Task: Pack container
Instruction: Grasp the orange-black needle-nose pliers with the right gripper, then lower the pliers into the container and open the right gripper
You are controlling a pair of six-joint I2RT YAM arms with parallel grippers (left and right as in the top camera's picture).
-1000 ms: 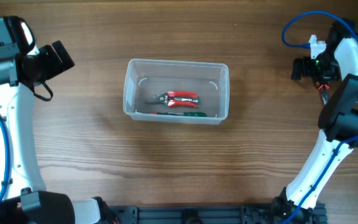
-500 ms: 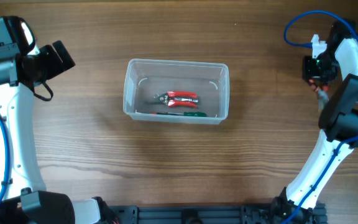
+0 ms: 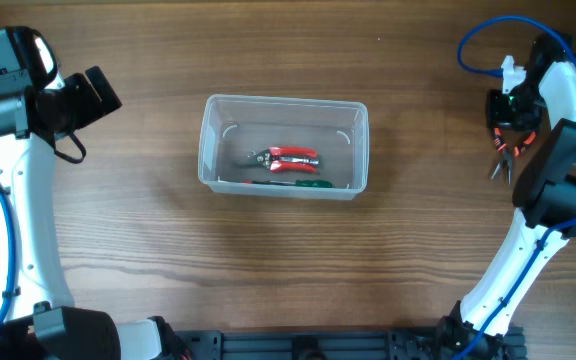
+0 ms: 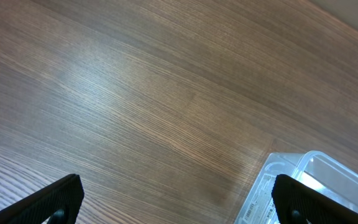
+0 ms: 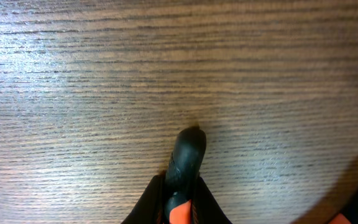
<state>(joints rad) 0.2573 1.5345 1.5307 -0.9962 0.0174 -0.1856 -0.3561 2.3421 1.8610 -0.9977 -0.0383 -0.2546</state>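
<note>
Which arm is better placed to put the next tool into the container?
The right. Its hand grips orange-handled pliers, off to one side of the container; the left hand is open and holds nothing.

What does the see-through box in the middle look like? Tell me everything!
The container is a clear plastic tub, rectangular with rounded corners and a raised rim. It has no lid on and stands upright and flat on the wooden table, near the middle. You can see right through its walls. Inside lie a red-handled tool and, along the near wall, a green-handled tool. Nothing else touches it, and both robot arms are off to the sides.
</note>
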